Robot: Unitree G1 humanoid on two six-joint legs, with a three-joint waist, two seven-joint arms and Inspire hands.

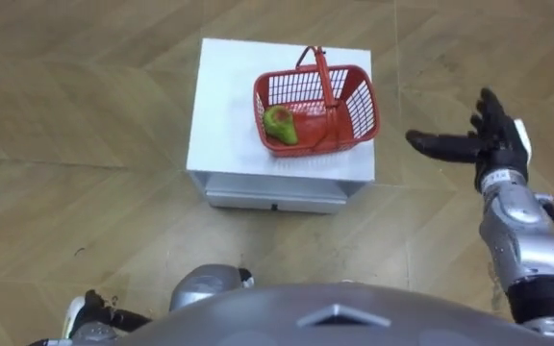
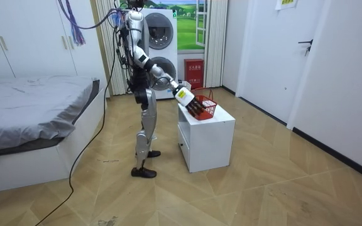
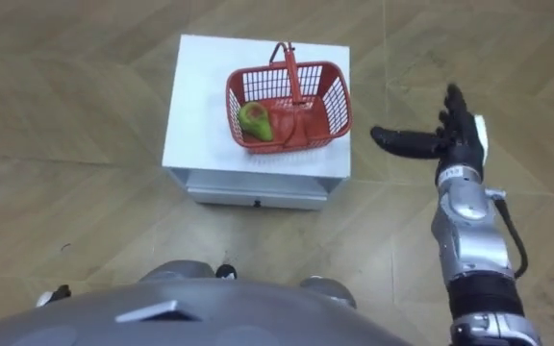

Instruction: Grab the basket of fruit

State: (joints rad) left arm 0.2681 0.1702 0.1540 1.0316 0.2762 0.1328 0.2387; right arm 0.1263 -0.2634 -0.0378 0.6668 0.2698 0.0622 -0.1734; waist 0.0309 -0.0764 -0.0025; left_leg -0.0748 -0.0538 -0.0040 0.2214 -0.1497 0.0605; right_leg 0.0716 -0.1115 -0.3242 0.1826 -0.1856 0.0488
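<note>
The red fruit basket (image 1: 361,108) is sitting at upper centre of the frame on the white cabinet (image 1: 229,115), holding a green fruit (image 1: 280,125). The right hand (image 1: 489,144) is hovering at the right of the frame, apart from the basket, with its fingers spread and empty. The left hand (image 1: 94,315) is showing at the lower left edge; it is open.

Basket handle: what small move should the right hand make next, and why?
Probably swing the right hand leftward toward the handle: it hangs open beside the white cabinet, apart from the red basket, whose handle is raised.
</note>
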